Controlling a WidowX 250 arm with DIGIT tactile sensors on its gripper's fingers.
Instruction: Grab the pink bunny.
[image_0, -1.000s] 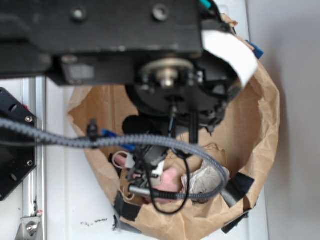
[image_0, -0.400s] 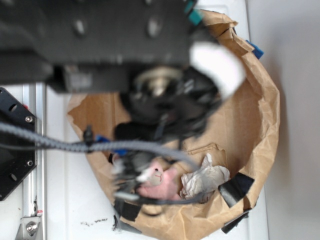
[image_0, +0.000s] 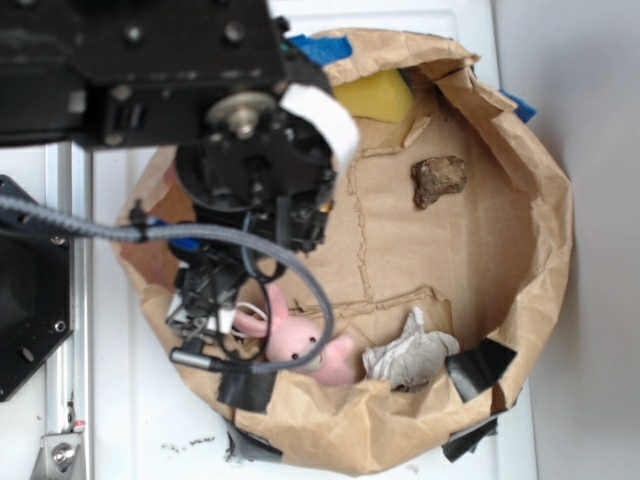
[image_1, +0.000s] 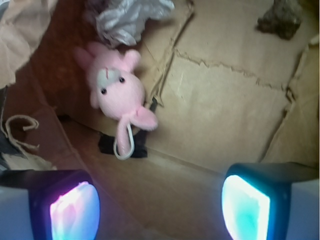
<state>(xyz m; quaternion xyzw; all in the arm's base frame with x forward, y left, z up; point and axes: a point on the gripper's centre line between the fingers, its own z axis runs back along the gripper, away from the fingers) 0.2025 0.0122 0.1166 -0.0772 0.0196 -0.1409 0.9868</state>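
- Arm (image_0: 150, 70): matte black housings, round silver screw heads
- Silver hub (image_0: 243, 115) at centre of round black joint
- White strap (image_0: 322, 118) curling off the joint
- Grey braided cable (image_0: 100, 230), thin black wires beside it
- Gripper (image_1: 159, 205): black fingers, pads (image_1: 245, 207) glowing pink and cyan

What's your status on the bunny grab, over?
Gripper open, empty. Pink bunny loose on the paper bag floor, ahead of the fingers. Crumpled paper wad beside it, nothing blocking.
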